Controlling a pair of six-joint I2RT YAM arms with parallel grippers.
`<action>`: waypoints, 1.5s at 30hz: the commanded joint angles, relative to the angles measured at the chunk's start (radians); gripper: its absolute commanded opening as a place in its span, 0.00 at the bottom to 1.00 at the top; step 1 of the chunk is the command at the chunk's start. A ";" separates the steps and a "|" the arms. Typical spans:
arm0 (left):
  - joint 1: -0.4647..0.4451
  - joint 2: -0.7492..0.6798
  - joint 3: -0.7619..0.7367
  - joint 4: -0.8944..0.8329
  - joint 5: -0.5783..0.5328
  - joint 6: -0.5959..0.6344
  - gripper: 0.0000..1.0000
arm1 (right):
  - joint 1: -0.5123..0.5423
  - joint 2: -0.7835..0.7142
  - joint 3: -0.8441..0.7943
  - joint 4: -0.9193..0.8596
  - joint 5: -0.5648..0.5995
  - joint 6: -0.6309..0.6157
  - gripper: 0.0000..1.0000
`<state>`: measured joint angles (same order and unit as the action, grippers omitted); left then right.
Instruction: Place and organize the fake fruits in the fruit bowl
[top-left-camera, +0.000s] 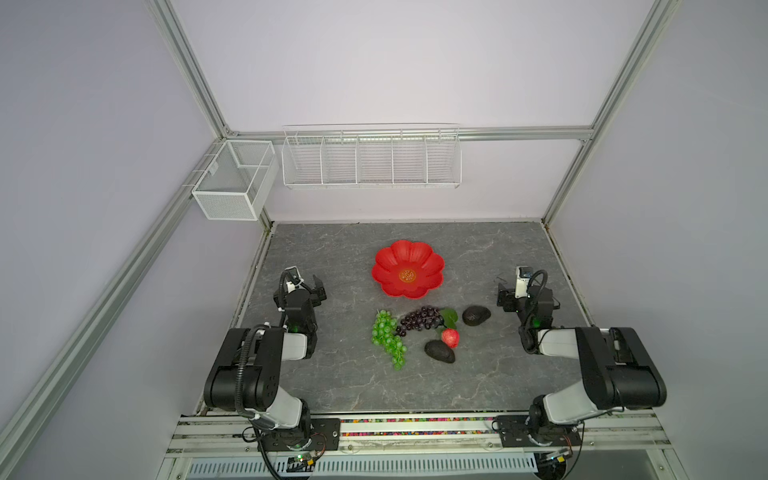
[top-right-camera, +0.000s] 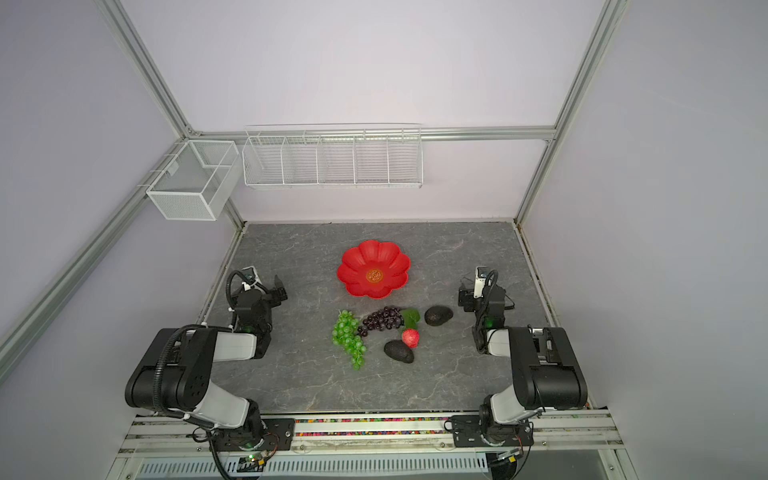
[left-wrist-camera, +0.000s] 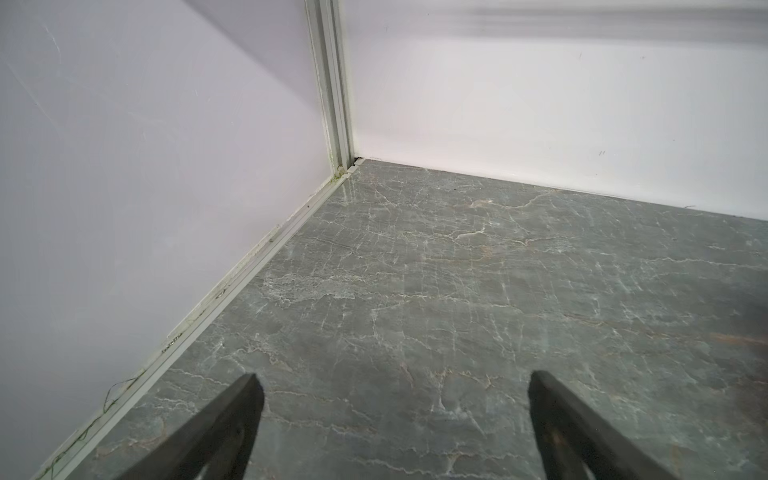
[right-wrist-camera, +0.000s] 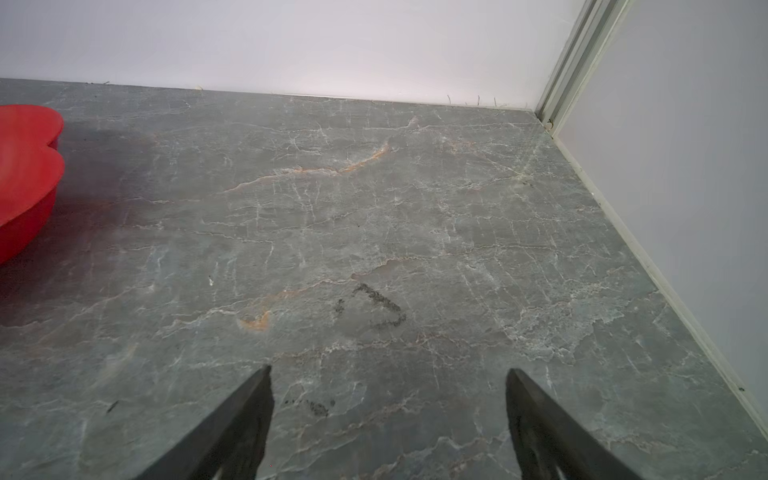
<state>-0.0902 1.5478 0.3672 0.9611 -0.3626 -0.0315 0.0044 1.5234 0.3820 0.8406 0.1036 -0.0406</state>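
While the fruit bowl (top-left-camera: 390, 259) sits centrally, left gripper (left-wrist-camera: 393, 375) and right gripper (right-wrist-camera: 388, 369) gape wide near opposite tabletop (top-left-camera: 332, 386) edges.

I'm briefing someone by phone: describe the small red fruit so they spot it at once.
Find the red flower-shaped bowl mid-table; the fruits cluster on the robot's side of it. The small red fruit lies beside the avocado nearest the robot, by the purple grapes' leaf: the cluster's only red piece.
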 joint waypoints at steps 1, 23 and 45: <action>0.000 0.008 -0.007 0.021 -0.005 0.013 0.99 | -0.004 0.007 0.015 0.009 -0.013 0.004 0.88; -0.004 0.004 -0.020 0.044 -0.027 0.015 0.99 | -0.004 0.001 0.009 0.022 -0.009 0.006 0.89; -0.376 -0.577 0.365 -1.460 0.215 -0.487 0.95 | 0.578 -0.603 0.041 -0.628 -0.114 0.078 0.88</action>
<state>-0.3603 0.9592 0.7033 -0.1837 -0.2180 -0.4034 0.5529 0.9516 0.4988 0.2226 0.1120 0.0444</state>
